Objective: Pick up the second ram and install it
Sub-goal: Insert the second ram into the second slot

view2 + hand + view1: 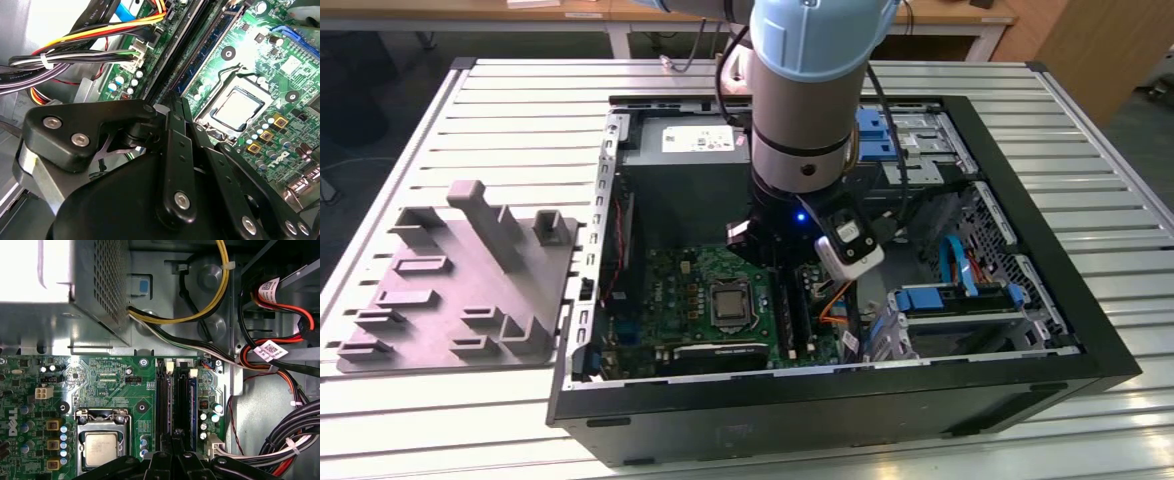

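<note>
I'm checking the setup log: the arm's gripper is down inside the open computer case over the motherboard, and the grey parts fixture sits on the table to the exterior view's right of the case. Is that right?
Not quite. The gripper is indeed down inside the open computer case over the motherboard, but the grey parts fixture sits on the table to the exterior view's left of the case, as the exterior view shows.

Hidden at the memory slots

The black linkage gripper (175, 107) covers its own fingertips; any held stick cannot be told.

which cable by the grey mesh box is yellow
The thin yellow cable arcing up from the grey metal mesh box; its neighbours are black, white or red.
</note>
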You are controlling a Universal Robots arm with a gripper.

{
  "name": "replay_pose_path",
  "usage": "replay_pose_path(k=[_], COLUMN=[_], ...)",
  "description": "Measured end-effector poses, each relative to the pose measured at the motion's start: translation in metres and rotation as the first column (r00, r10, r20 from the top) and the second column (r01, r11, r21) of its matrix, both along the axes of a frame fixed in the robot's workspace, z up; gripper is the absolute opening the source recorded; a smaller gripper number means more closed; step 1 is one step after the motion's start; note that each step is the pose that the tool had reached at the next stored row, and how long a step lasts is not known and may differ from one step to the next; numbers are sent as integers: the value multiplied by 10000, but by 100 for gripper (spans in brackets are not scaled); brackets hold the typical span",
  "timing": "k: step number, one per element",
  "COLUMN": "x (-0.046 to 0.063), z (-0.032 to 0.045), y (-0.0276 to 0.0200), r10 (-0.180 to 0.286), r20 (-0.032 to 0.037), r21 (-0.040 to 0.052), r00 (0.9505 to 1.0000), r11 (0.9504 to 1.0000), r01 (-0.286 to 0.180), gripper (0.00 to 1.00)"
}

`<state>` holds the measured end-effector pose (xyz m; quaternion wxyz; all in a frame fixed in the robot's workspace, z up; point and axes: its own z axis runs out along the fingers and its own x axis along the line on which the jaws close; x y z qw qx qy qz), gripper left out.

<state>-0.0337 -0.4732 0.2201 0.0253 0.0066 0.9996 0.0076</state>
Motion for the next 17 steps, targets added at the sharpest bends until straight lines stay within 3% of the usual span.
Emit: replay_pose_path(k=[17], x=[0], z=[-36], y=[2], r10=[0], r20=[0], r21=[15], r00=[10000], r11=[10000], r01=[0], gripper=[11])
